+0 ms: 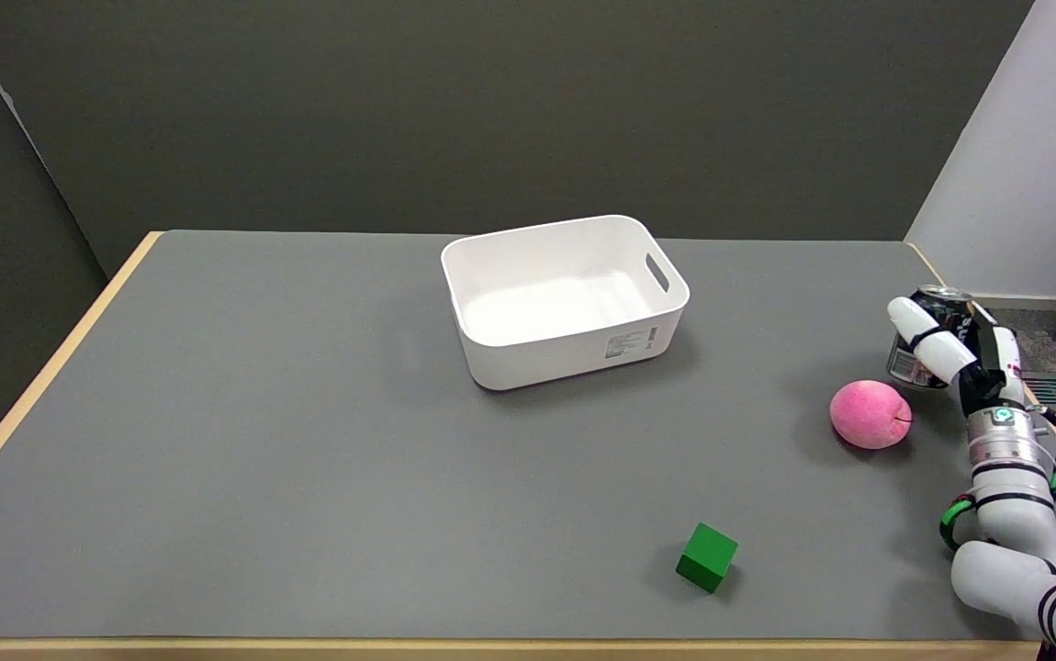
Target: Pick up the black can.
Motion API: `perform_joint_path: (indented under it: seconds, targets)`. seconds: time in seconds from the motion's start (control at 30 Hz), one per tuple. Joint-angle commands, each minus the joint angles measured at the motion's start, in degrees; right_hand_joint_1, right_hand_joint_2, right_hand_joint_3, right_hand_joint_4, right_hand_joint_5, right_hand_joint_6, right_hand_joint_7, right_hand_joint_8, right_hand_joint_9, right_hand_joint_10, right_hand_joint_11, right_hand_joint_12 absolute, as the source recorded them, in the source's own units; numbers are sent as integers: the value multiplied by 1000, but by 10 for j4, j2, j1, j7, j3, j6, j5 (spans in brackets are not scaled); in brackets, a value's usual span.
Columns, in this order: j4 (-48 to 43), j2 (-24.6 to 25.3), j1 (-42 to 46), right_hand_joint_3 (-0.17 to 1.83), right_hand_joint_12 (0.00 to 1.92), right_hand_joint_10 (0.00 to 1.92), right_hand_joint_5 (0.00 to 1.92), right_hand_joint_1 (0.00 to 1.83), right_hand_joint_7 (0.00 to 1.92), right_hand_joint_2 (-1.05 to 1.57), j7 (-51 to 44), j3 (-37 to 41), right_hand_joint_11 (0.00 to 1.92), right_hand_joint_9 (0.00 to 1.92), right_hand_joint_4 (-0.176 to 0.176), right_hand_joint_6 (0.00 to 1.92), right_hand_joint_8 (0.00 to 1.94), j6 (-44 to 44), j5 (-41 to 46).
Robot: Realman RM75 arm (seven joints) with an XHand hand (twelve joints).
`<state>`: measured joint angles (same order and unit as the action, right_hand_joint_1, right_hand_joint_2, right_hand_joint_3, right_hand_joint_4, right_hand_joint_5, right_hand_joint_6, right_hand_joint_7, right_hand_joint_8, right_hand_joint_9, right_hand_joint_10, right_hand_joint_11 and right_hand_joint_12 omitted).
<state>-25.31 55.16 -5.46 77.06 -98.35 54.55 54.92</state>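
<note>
Over on the left the grey table (262, 441) sits bare, then the white bin (565, 298) waits mid-table, handle cut-out facing right, open top up. Nearer the front edge, a green cube (707, 556) rests on its own, well apart from the action. Moving right, the pink fruit (870, 415) lies just beside the target. And here's the action, at the far right edge — the right hand (950, 353) has its fingers wrapped round the black can (930, 341), thumb side and fingers on opposite flanks, likely so the round body can't roll out. The can stands roughly upright, dark with a silver rim and a pale label patch low on its side — whether its base has left the table, I can't tell.
</note>
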Motion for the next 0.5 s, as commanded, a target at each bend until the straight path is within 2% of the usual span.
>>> perform_joint_path:
  seconds: [0.03, 0.1, 0.17, 0.37, 0.5]
  targets:
    - [-105, -24, -5, -21, 1857, 1303, 445, 1140, 771, 1340, 0, -2, 653, 753, -140, 1671, 1455, 95, -36]
    - [-142, -29, -11, 92, 1901, 1347, 466, 1163, 803, 1266, 0, 1, 522, 737, -156, 1642, 1420, 99, -66]
    - [-188, -33, -22, 156, 1921, 1367, 481, 1175, 820, 1224, -6, 2, 496, 732, -163, 1619, 1398, 99, -106]
    - [-285, -35, -69, 26, 1915, 1360, 449, 1150, 785, 1310, -71, -22, 525, 733, -151, 1654, 1465, 83, -188]
    - [-325, -29, -137, 22, 1919, 1372, 442, 1148, 780, 1316, -94, -77, 517, 727, -153, 1660, 1476, 47, -228]
